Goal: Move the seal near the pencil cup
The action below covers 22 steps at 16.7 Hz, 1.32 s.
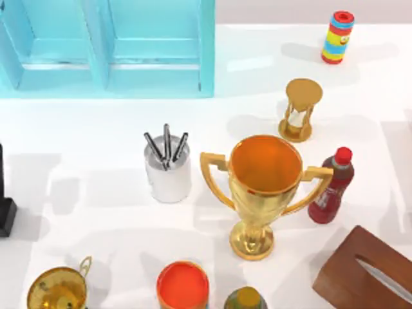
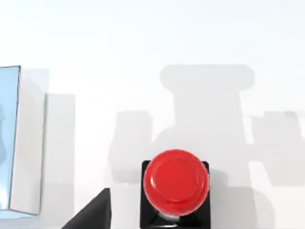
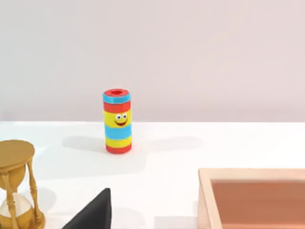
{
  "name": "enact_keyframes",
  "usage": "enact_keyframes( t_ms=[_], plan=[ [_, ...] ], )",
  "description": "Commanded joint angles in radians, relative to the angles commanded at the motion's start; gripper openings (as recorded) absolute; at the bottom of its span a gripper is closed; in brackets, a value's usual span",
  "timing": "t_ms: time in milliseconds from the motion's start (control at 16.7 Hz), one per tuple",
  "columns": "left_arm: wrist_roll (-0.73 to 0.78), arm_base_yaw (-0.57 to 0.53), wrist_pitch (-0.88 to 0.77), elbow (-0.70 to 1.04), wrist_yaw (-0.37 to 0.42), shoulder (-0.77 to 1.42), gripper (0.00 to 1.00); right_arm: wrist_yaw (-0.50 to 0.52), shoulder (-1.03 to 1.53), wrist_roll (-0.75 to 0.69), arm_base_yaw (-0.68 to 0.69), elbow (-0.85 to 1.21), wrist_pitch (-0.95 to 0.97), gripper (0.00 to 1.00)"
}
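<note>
The seal (image 2: 176,183), a black square block under a glossy red knob, stands upright on the white table right below my left wrist camera. One black finger (image 2: 93,215) of my left gripper shows beside it, apart from the block. At the table's far left edge, a black part of my left gripper (image 1: 6,215) reaches in. The pencil cup (image 1: 168,172), white-silver with three dark pens, stands left of centre, well to the right of that gripper. A single black finger (image 3: 93,213) of my right gripper hangs idle over the back right of the table.
A big gold trophy (image 1: 262,187) stands right of the pencil cup, with a dark red bottle (image 1: 331,187), a gold hourglass (image 1: 300,109) and a striped can (image 1: 338,37) beyond. A blue cabinet (image 1: 109,45) fills the back left. An orange-topped can (image 1: 183,284), a small gold cup (image 1: 58,290) and a brown box (image 1: 364,270) line the front.
</note>
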Motion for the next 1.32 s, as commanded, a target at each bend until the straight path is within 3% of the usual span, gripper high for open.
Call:
enact_keyframes(
  t_ms=[360,660,1080,1320],
  plan=[
    [0.044,0.037,-0.392,0.429,0.000,0.542,1.00,0.000,0.000,0.000,0.000,0.000,0.000,1.00],
    [0.065,0.056,-0.581,0.632,0.000,0.790,1.00,0.000,0.000,0.000,0.000,0.000,0.000,1.00],
    [0.067,0.053,-0.595,0.646,0.000,0.813,1.00,0.000,0.000,0.000,0.000,0.000,0.000,1.00],
    [0.067,0.057,-0.484,0.556,0.000,0.844,1.00,0.000,0.000,0.000,0.000,0.000,0.000,1.00]
  ],
)
